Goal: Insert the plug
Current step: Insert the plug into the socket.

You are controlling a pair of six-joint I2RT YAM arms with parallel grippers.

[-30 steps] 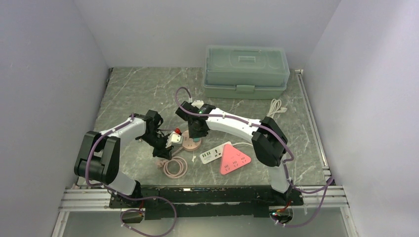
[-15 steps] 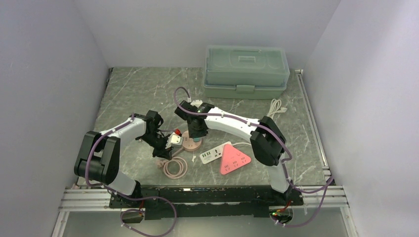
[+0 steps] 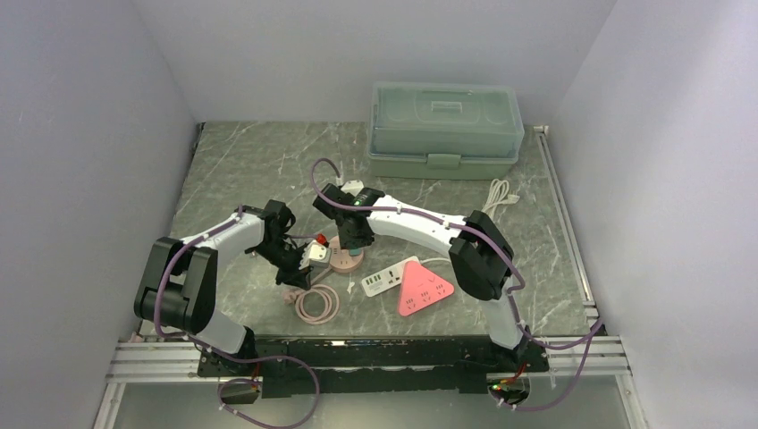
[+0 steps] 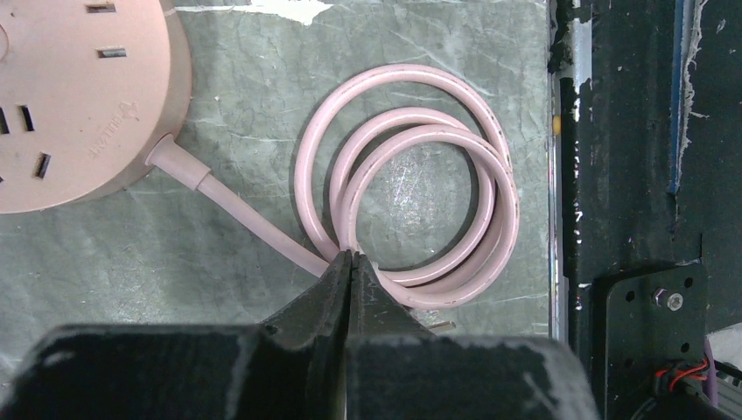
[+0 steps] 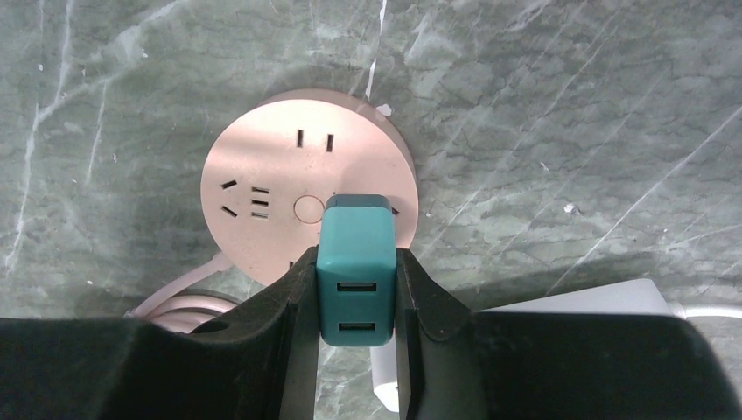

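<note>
My right gripper (image 5: 356, 255) is shut on a teal plug (image 5: 354, 232) with two USB ports facing the camera. The plug is upright over the right half of a round pink socket block (image 5: 262, 175); its prongs are hidden, so I cannot tell whether they touch the block. In the top view the right gripper (image 3: 353, 241) hangs over the pink block (image 3: 346, 262). My left gripper (image 4: 350, 259) is shut with nothing between its fingers. It hovers over the pink block's coiled cable (image 4: 490, 175), just beside the block (image 4: 79, 114).
A white power strip (image 3: 383, 280) and a pink triangular power strip (image 3: 425, 290) lie right of the pink block. A green lidded box (image 3: 444, 130) stands at the back, with a bundled white cable (image 3: 499, 195) in front of it. The arms' black base rail (image 4: 630, 175) borders the coil.
The left gripper's jaws have closed the last small gap. The right arm has shifted slightly left with the plug over the pink block.
</note>
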